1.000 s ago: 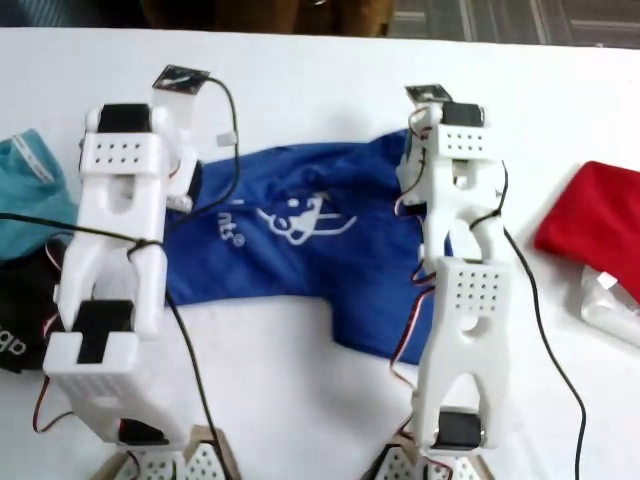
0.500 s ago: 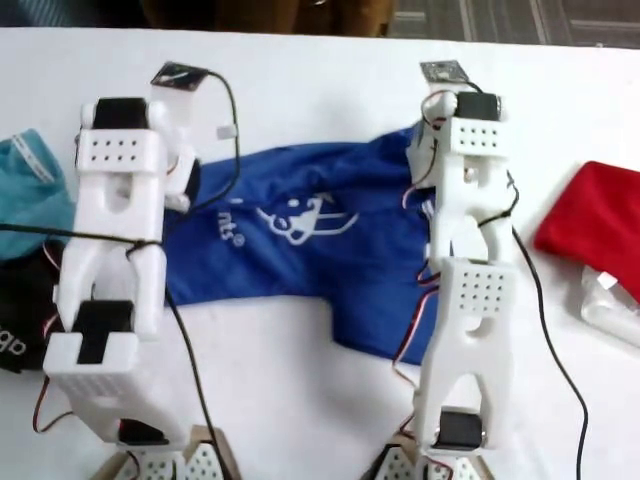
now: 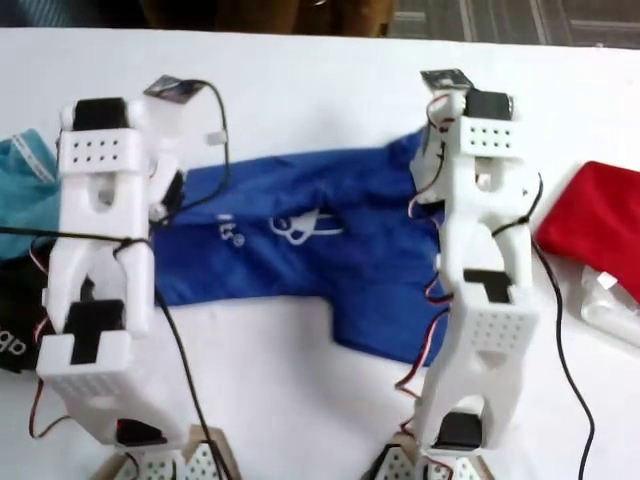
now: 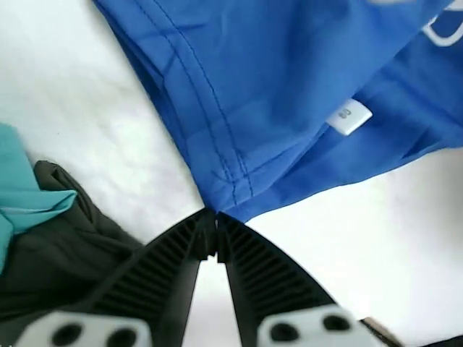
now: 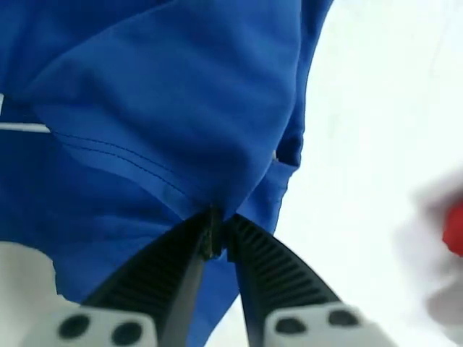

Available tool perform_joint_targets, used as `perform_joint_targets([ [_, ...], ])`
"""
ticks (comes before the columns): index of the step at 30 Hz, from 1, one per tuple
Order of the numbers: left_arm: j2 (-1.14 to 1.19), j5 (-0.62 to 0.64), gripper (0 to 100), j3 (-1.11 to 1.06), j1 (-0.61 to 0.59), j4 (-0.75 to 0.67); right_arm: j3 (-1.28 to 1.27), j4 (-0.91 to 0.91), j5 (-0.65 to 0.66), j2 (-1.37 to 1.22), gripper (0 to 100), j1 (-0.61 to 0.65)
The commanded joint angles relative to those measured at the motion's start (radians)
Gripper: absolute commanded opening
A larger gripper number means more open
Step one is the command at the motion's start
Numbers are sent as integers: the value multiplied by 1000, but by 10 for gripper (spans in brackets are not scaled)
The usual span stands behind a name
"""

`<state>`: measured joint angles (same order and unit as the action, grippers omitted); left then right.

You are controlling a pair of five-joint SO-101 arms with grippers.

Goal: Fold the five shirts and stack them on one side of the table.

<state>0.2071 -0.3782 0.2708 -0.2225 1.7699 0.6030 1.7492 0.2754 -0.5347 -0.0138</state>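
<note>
A blue shirt [image 3: 330,250] with a white print lies stretched across the middle of the white table [image 3: 300,90] between the two arms. My left gripper [image 4: 210,225] is shut on the blue shirt's hemmed edge [image 4: 231,173] at its left end, and a small white tag [image 4: 349,118] shows on the cloth. My right gripper [image 5: 212,230] is shut on a stitched fold of the blue shirt [image 5: 181,123] at its right end. In the high view the left arm [image 3: 100,230] and right arm [image 3: 480,250] cover both ends.
A teal shirt [image 3: 25,185] and a dark shirt [image 3: 20,310] lie bunched at the table's left edge, also seen as teal cloth [image 4: 22,195] and dark cloth [image 4: 65,246]. A red shirt [image 3: 595,225] lies at the right, with a clear plastic piece [image 3: 612,305] beside it.
Both arms have moved apart and slightly back, pulling the blue shirt tauter. Its upper edge has lifted and folded over, so the white print is now partly covered.
</note>
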Motion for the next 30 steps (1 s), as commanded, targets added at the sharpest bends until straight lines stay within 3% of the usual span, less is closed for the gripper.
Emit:
perform_joint_targets([
  [1, -60, -74, 24, 22, -40, 17, -64, 21, 55, 134, 18, -15],
  [7, -61, -218, 24, -105, -61, 17, -239, 21, 129, 272, 18, -16],
  [15, -77, -296, 24, -214, -63, 17, -499, 21, 235, 490, 18, -16],
  [24, -284, -428, 24, -401, -68, 15, -783, 22, 382, 708, 18, -16],
  [30, -336, -453, 24, -489, -77, 9, -948, 24, 436, 846, 17, -16],
])
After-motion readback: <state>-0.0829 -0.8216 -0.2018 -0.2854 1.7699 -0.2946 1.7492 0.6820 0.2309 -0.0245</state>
